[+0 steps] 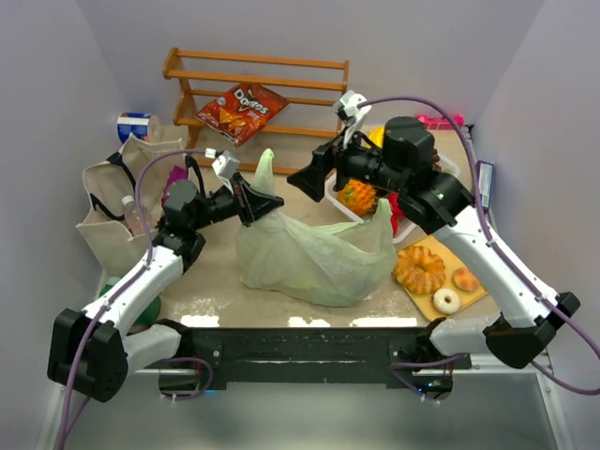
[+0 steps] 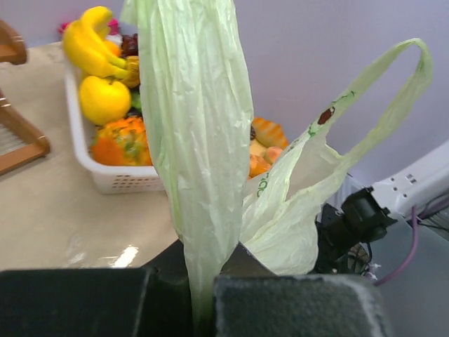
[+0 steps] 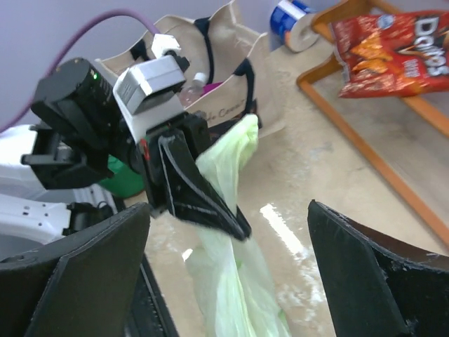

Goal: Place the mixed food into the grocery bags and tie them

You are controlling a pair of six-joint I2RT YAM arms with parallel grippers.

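Pale green plastic bag (image 1: 314, 258) sits on the table (image 1: 216, 281) between the two grippers, and the step in hand looks to be tying it. The left gripper (image 1: 258, 208) is clamped on one handle (image 2: 200, 140), held upright. The right gripper (image 1: 305, 178) hovers just beside it, jaws apart and holding nothing. Its next move would likely be to catch the free loop handle (image 2: 382, 91) and cross the two.

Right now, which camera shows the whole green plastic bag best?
The top external view: there the green plastic bag shows whole, one handle pinched in the left gripper. The left wrist view shows only its two handles close up; the right wrist view shows only the pinched handle and a little below.
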